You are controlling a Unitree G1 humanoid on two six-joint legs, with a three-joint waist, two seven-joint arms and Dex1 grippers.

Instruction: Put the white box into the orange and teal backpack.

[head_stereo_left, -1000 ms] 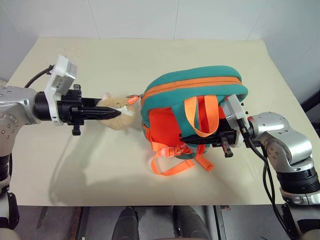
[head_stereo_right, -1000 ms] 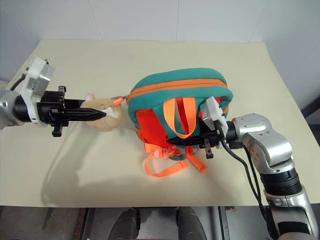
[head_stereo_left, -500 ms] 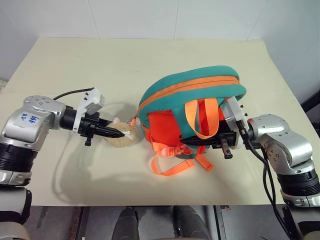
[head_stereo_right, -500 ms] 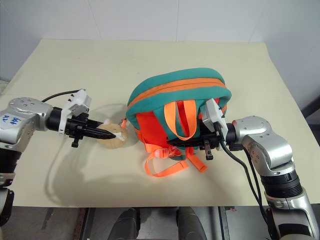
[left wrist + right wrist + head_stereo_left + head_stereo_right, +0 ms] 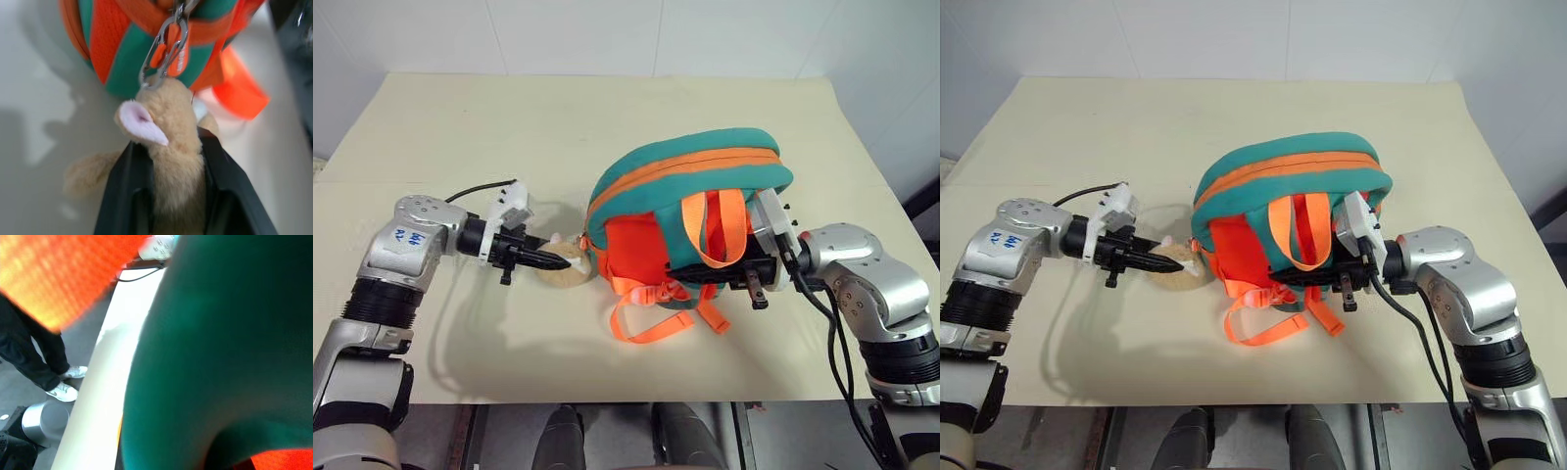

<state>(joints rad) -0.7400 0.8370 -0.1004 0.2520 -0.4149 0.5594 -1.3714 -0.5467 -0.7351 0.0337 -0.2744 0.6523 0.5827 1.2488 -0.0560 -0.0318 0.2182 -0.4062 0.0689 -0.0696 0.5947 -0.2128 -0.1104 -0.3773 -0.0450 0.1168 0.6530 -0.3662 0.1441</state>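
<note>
The orange and teal backpack [image 5: 685, 176] stands on its side in the middle of the table, teal top upward, red-orange back panel and orange straps facing me. Its tan plush bear [image 5: 171, 127] hangs from a carabiner [image 5: 164, 49] at the backpack's left side and rests on the table. My left gripper [image 5: 563, 262] is shut on the bear, one black finger on each flank. From the right, my right gripper [image 5: 680, 269] reaches in against the back panel, under the orange handle loop [image 5: 720, 230]. The white box is out of view.
The beige table [image 5: 509, 127] has free room on the left and behind the backpack. Loose orange strap ends [image 5: 656, 318] lie in front of the backpack. A person's legs and white sneakers [image 5: 54, 377] stand beside the table in the right wrist view.
My left arm has sunk toward the table, bringing the bear down onto the tabletop beside the backpack. The right arm has kept still.
</note>
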